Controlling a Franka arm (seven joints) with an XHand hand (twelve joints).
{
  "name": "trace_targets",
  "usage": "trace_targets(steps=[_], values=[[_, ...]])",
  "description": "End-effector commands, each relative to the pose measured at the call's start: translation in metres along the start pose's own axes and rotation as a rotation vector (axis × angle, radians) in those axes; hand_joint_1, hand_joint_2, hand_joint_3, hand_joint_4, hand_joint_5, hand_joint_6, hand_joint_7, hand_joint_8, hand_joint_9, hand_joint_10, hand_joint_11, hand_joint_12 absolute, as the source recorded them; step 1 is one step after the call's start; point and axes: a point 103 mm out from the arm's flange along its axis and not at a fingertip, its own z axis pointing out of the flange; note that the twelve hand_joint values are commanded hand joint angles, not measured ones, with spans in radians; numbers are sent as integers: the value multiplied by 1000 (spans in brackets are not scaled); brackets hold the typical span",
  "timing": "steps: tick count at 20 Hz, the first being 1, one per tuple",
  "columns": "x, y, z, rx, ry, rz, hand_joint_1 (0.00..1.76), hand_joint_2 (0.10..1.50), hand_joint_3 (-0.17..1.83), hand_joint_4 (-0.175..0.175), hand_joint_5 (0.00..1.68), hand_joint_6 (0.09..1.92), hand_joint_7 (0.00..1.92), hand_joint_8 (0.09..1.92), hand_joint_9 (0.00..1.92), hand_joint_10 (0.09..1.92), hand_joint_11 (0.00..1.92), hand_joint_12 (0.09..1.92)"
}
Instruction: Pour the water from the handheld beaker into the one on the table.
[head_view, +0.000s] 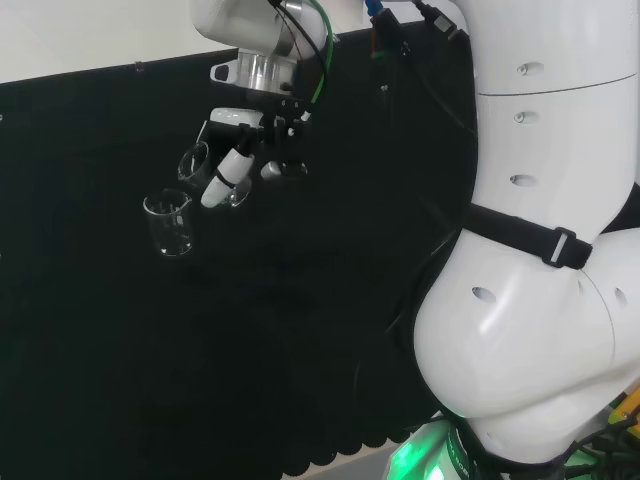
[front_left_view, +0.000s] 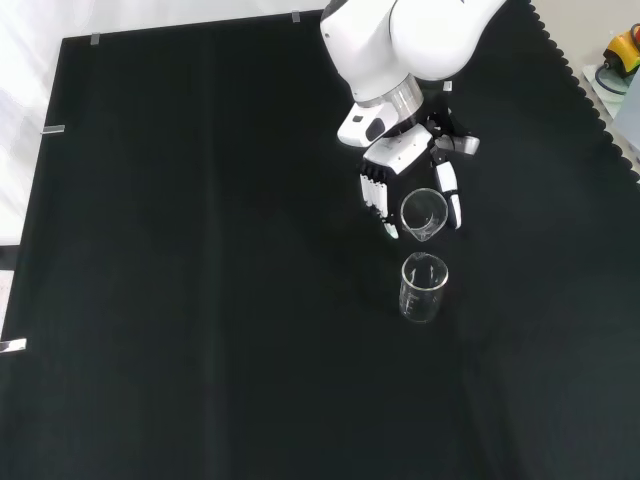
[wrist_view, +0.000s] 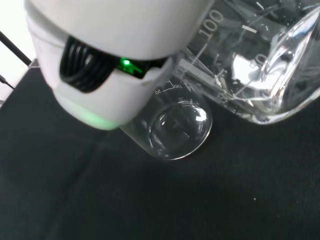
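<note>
Closest in the wrist view, the blurred white finger of the black and white hand overlaps the small clear glass beaker standing on the black cloth, beside the tilted, clear graduated handheld beaker. In the front view, the hand curls round the handheld beaker, just above the standing one. In the head view, they sit close together. Pouring seems about to begin; next comes a steeper tilt, spout over the lower rim.

Held beaker: clear glass, printed scale, tilted, spout toward second beaker, gripped by robot hand above surface. Second beaker: clear glass, upright on black cloth, just beside held one.
</note>
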Motion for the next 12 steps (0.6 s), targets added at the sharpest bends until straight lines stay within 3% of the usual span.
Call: trace_targets(steps=[1, 6, 12], values=[[3, 2, 1, 10, -46, 18, 1435, 614, 604, -175, 1399, 364, 1554, 125, 1407, 440, 1207, 720], [7, 3, 2, 22, -68, 29, 1341, 573, 702, -175, 1417, 380, 1517, 256, 1610, 350, 1224, 719], [9, 4, 3, 32, -106, 46, 1331, 559, 739, -175, 1398, 435, 1479, 357, 1661, 292, 1230, 716]])
